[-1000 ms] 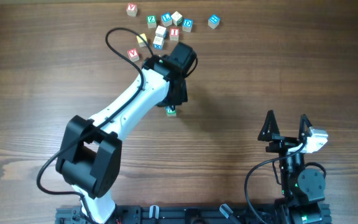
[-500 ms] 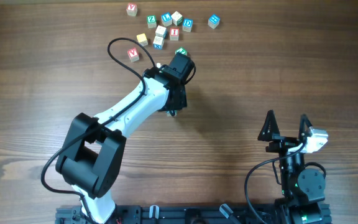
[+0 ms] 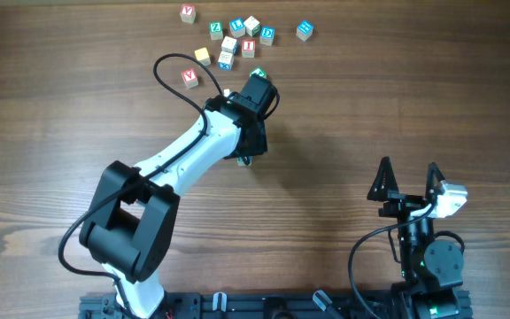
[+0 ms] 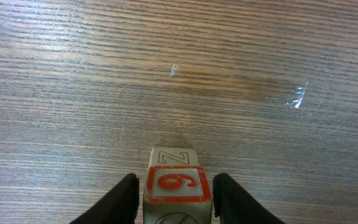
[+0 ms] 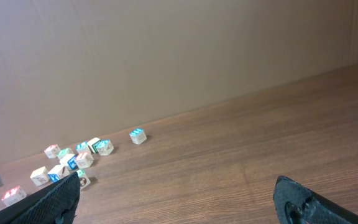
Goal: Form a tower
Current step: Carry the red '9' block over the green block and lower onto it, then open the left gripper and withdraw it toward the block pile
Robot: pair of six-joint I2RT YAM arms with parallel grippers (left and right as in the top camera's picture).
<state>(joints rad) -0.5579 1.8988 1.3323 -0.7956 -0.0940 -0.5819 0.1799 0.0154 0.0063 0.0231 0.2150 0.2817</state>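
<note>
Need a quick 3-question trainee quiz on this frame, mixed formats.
1. True or false: the right pincer holds a cube.
2. A side face of the wooden cube flanked by the left pincer shows: A) a blue letter B) a red numeral in a red frame C) a green picture.
3. Fill in: seen from the robot's side, the loose cubes lie ___ the left pincer.
Key: 1 false, it stands open and empty; 2 B; 3 beyond.

Wood-grain table (image 3: 414, 106), beige wall (image 5: 166, 50)
</note>
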